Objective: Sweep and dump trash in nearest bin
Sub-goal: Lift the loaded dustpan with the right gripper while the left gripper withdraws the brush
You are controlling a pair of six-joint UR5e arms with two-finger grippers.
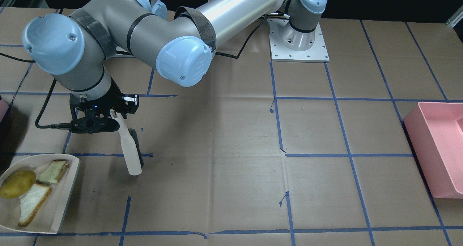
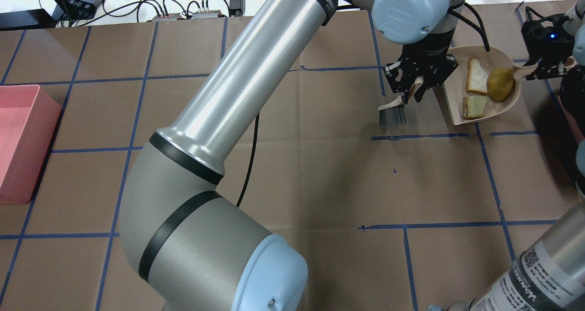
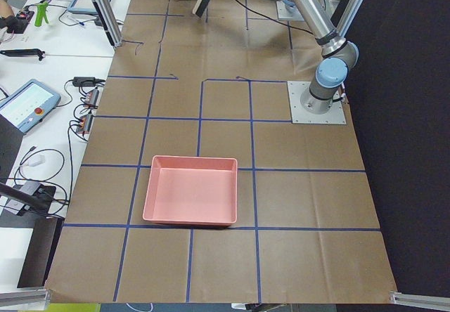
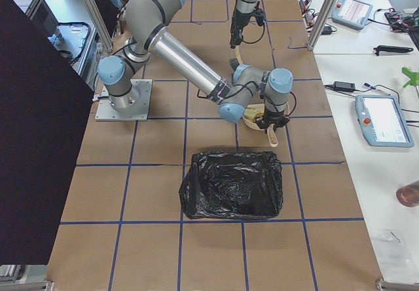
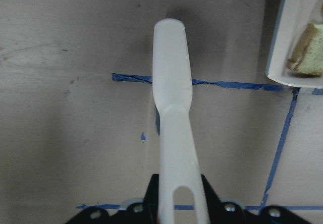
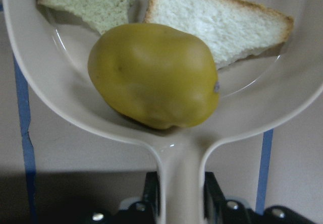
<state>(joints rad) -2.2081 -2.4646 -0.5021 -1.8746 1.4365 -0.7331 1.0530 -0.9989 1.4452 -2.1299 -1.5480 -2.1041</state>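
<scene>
- My right gripper [image 6: 180, 204] squeezes the handle of the cream plastic dustpan [image 1: 58, 207].
- My left gripper [image 2: 413, 89] grips the cream, black-bristled brush [image 1: 130, 155].
- The round yellow potato-like lump [image 1: 17, 183] and two torn white bread slices [image 1: 34, 202] sit in the pan, so I think sweeping is done.
- To do: dump them into the black-bagged bin [image 1: 2, 108].

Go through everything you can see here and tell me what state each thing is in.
brush: held, tilted.
dustpan: held by its handle, loaded.
potato lump: in the dustpan.
two bread slices: in the dustpan, beside the lump.
left gripper: shut on the brush.
right gripper: shut on the dustpan handle.
pink tub: upright, far from both arms.
bin: covered by a black bag.
</scene>
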